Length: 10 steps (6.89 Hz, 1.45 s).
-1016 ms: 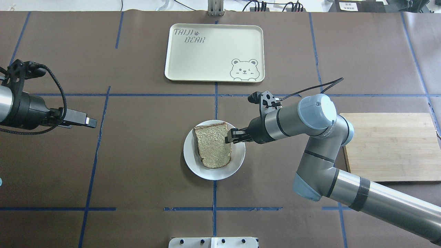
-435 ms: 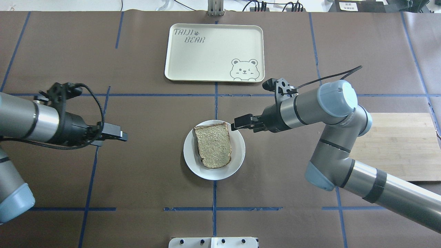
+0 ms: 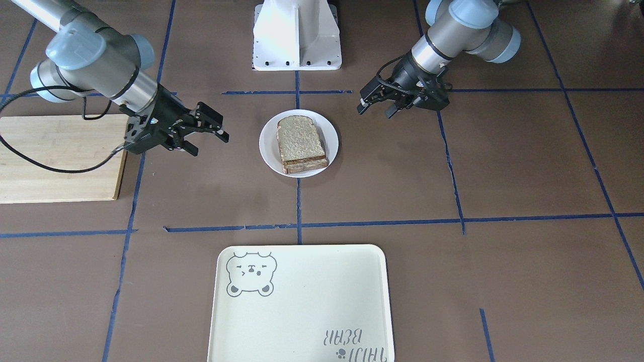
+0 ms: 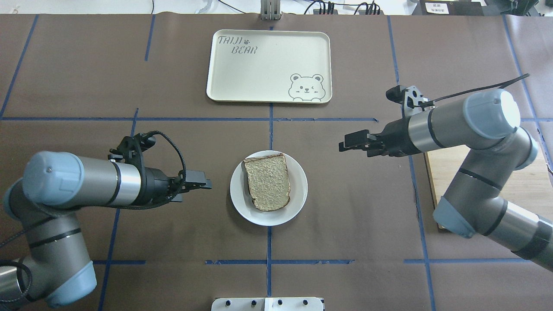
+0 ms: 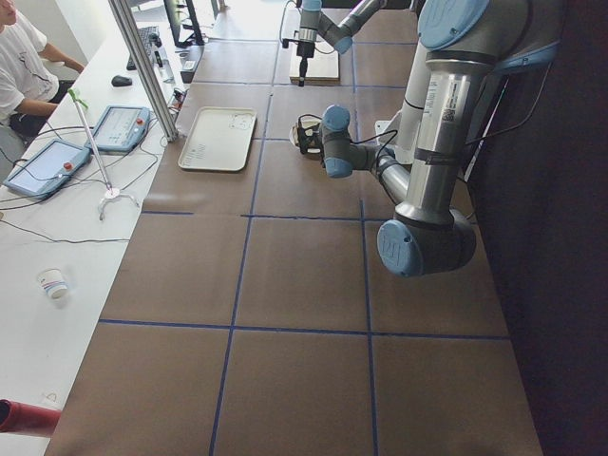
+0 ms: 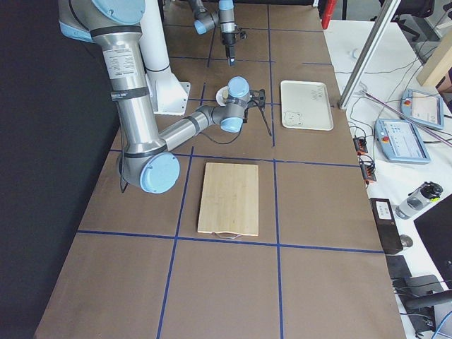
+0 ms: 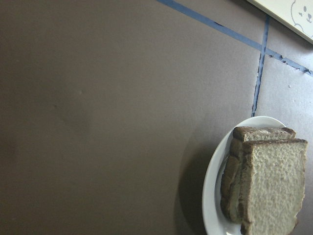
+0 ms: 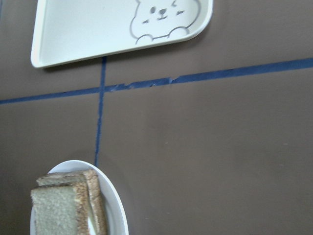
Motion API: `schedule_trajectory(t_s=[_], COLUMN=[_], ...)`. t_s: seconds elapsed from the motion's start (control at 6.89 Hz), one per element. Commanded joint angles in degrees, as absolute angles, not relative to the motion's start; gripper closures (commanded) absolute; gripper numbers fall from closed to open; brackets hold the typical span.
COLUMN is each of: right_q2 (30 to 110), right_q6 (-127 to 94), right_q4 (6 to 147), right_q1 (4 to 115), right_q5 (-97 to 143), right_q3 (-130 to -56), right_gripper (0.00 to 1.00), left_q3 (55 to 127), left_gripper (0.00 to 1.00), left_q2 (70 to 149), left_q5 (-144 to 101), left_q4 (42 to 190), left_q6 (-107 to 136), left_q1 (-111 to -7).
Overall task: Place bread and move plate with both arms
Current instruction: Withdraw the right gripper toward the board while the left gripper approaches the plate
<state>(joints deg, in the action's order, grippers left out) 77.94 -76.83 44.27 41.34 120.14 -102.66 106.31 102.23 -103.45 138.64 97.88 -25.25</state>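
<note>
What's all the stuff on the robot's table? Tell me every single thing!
bread: a stack of at least two slices, brown, on the plate
plate: one, white, middle of the table
tray: one, cream with a bear drawing, beyond the plate from the robot
cutting board: one, pale wood, on the robot's right
table: one, brown cover
tape lines: several, blue, crossing the cover
pedestal base: one, white, at the robot's edge
left arm and right arm: two, silver-grey with pale blue caps, either side of the plate
left gripper: one, black, open, near the plate, not touching
right gripper: one, black, open, apart from the plate
</note>
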Motion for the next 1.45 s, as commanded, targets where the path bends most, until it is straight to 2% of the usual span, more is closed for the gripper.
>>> schedule_trajectory(t_s=[0.0, 0.29, 1.02, 1.31], right_q2=[85.22, 88.93, 91.32, 91.58], right_q6=[-76.38, -76.2, -76.29, -76.2], right_q4=[50.0, 50.1, 50.01, 49.92], right_q1=[44.64, 45.35, 45.79, 45.79], right_q5=[120.23, 120.23, 120.23, 120.23], right_q3=[-109.92, -112.67, -114.17, -114.26], right_gripper=[0.0, 0.0, 0.0, 0.0], left_q3=[101.72, 96.79, 91.95, 86.85], left_gripper=[0.06, 0.09, 0.16, 0.24], left_q2=[102.66, 103.88, 104.06, 106.68], left_q5=[-95.98, -80.96, -70.68, -70.4], left_q4=[152.32, 161.94, 165.64, 171.99], left_q6=[109.8, 115.72, 115.84, 115.58], left_q1=[-21.18, -16.13, -10.46, -10.28])
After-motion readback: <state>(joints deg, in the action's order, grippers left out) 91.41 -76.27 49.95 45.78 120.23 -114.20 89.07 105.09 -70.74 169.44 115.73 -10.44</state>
